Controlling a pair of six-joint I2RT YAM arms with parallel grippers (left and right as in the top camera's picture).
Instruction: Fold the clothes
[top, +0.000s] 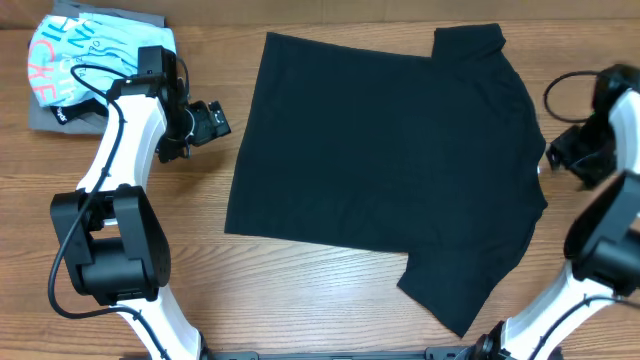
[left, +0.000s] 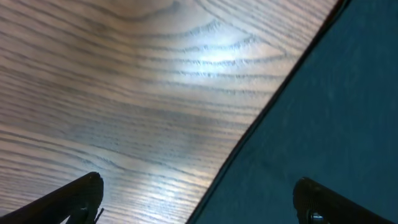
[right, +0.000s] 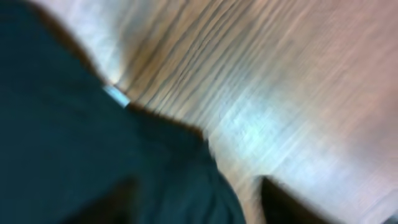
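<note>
The black T-shirt (top: 390, 170) lies spread flat and unfolded mid-frame on the counter (top: 300, 300), probably to keep its edges reachable: the left fingers (left: 74, 196), wide apart and empty, hover at its left hem, the right fingers (right: 298, 208), near its white label (right: 116, 95), are too blurred to judge, and a grey bin shows at the top left.

Overhead, the light is bright and even, the wooden surface (top: 330, 300) sharp, with soft shadows beside the left arm (top: 125, 150). The black T-shirt (top: 390, 150) swallows light and shows little detail. In the left wrist view a white glare patch sits on the wood left of the T-shirt. The right wrist view is badly smeared: the white label (right: 116, 95) blurs, and wood right of the T-shirt washes pale.
</note>
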